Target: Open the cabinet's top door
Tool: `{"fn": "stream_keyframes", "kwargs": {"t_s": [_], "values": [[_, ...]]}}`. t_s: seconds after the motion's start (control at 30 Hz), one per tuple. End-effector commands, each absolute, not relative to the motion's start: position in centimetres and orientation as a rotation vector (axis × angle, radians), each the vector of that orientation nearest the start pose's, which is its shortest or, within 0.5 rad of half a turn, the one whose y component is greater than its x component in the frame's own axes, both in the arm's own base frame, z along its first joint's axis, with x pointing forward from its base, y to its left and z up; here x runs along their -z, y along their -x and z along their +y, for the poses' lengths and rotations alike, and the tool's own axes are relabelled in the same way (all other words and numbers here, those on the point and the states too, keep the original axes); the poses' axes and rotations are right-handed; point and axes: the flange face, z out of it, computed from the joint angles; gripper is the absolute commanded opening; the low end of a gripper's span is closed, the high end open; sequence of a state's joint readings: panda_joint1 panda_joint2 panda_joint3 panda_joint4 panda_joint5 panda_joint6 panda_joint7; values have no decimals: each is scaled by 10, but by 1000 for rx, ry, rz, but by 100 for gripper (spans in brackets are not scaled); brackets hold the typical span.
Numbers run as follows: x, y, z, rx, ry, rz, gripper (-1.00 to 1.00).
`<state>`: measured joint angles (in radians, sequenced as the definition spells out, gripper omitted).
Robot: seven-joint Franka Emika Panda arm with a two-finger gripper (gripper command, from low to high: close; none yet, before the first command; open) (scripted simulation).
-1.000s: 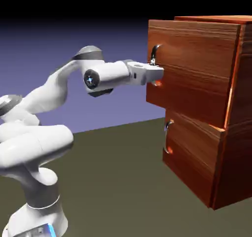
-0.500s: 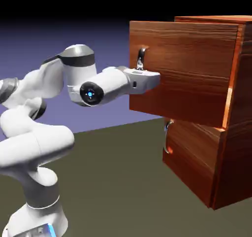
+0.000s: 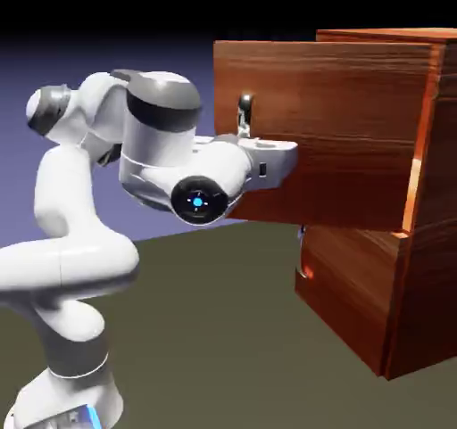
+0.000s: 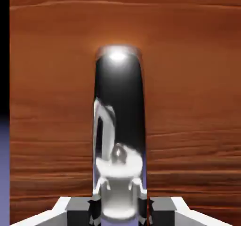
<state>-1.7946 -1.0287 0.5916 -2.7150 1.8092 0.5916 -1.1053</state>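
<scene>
**Claw clenched on the handle, top panel standing proud of the cabinet**

The white arm's claw (image 3: 284, 155) is clamped on the curved silver handle (image 3: 244, 113) of the top door (image 3: 348, 124), the upper glossy reddish-brown wood-grain panel. That panel sits well forward of the tall boxy cabinet (image 3: 428, 240), overhanging the lower matching panel (image 3: 353, 280), whose own handle is mostly hidden beneath it. In the hand view the polished handle (image 4: 120, 126) fills the middle, mirroring the claw (image 4: 120, 211), with wood grain all around. The bulky white wrist with its blue light (image 3: 198, 201) crowds the door's front edge. The dull olive surface (image 3: 223, 329) lies bare below.
</scene>
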Motion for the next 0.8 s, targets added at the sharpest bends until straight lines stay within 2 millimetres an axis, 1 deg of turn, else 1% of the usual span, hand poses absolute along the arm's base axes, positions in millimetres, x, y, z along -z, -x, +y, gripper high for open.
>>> {"fn": "stream_keyframes", "kwargs": {"t_s": [0.0, 0.2, 0.43, 0.6, 0.77], "values": [[-531, -269, -132, 1021, 1654, -210, -100], [-531, -268, -177, 918, 1617, -318, -100], [-531, -275, -225, 805, 1571, -432, -100], [-531, -283, -256, 732, 1539, -503, -100], [-531, -292, -282, 667, 1508, -564, -100]]}}
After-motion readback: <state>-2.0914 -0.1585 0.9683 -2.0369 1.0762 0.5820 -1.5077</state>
